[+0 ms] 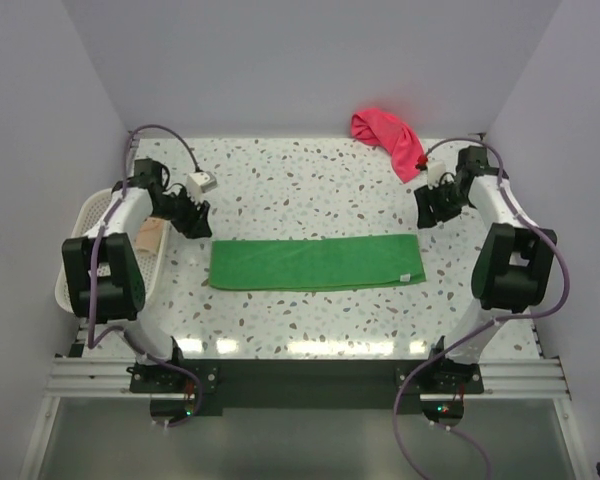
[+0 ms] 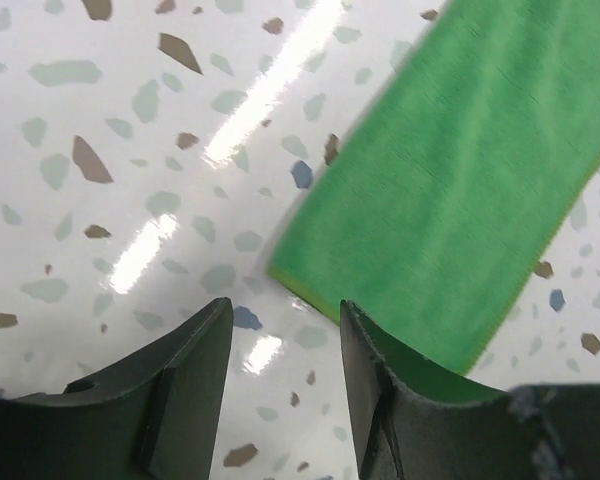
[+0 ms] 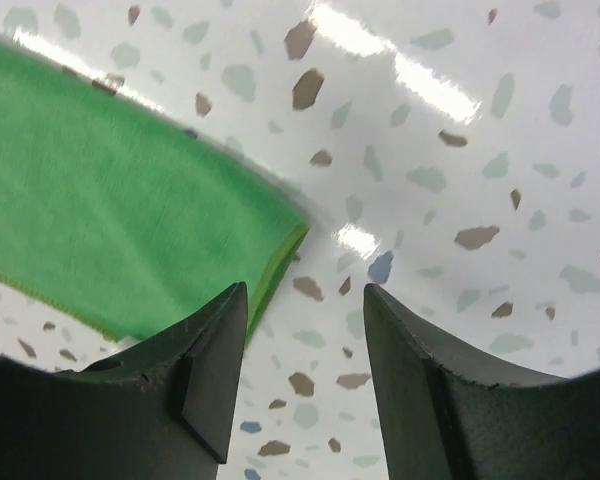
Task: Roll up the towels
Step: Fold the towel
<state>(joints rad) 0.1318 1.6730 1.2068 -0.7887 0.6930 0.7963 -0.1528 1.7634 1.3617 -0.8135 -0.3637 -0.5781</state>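
Observation:
The green towel [image 1: 315, 263] lies flat, folded into a long strip across the middle of the table. The pink-red towel [image 1: 388, 138] lies crumpled at the back right. A peach-orange towel [image 1: 150, 240] shows partly beside the left arm, at the basket. My left gripper [image 1: 192, 222] is open and empty, above the table just off the strip's left end; that end shows in the left wrist view [image 2: 450, 200], with the gripper [image 2: 285, 325] near its corner. My right gripper [image 1: 427, 210] is open and empty beyond the strip's right end, which shows in the right wrist view [image 3: 110, 230] beside the gripper [image 3: 305, 305].
A white mesh basket [image 1: 80, 225] stands at the table's left edge, behind the left arm. White walls close the table at the back and both sides. The speckled tabletop [image 1: 300, 185] lies between the green towel and the back wall.

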